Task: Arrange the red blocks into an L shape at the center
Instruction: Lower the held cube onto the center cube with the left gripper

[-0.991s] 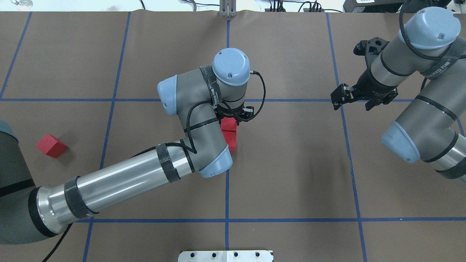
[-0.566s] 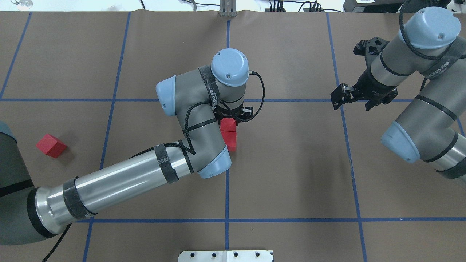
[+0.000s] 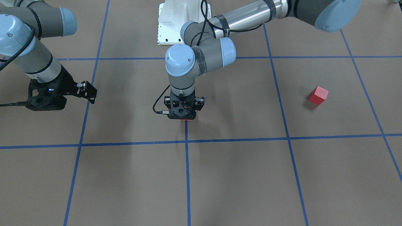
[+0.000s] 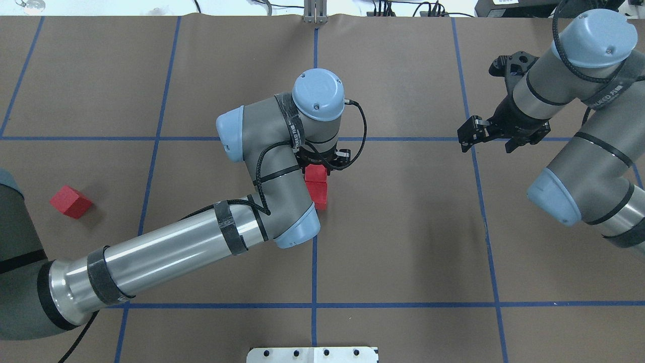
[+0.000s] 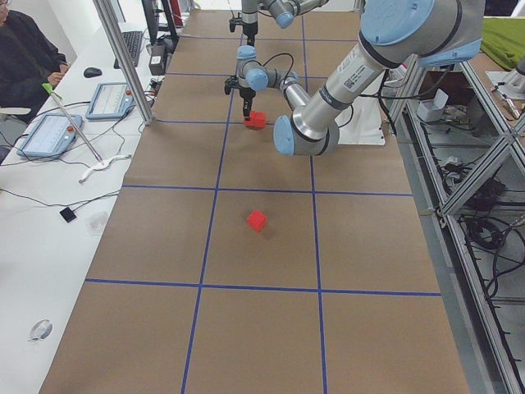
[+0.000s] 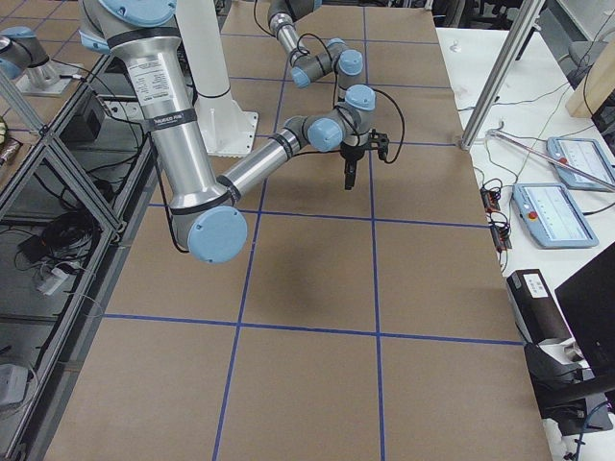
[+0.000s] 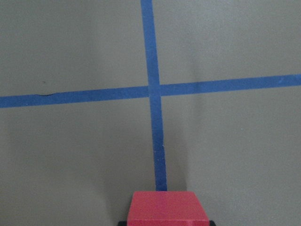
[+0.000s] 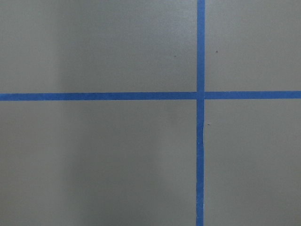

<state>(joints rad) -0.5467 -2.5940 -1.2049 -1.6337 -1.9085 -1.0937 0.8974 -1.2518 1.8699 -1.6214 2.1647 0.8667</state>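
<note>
Nearest the robot, one small matte red cube (image 4: 70,201) lies loose on the brown matte tabletop (image 4: 403,242), well off to its left and askew to the grid, while a second red cube (image 4: 319,195) sits at the centre (image 4: 342,201) by the middle blue tape line (image 4: 314,262). Just beyond, touching it or nearly so, a third red cube (image 7: 162,207) is clamped in the jaws of the left gripper (image 3: 183,116); farther out the right gripper (image 4: 501,137) hovers empty, jaws seemingly apart. The cubes look light, rigid and matte enough to grip, so pinching two opposite flat faces squarely from above should hold.
</note>
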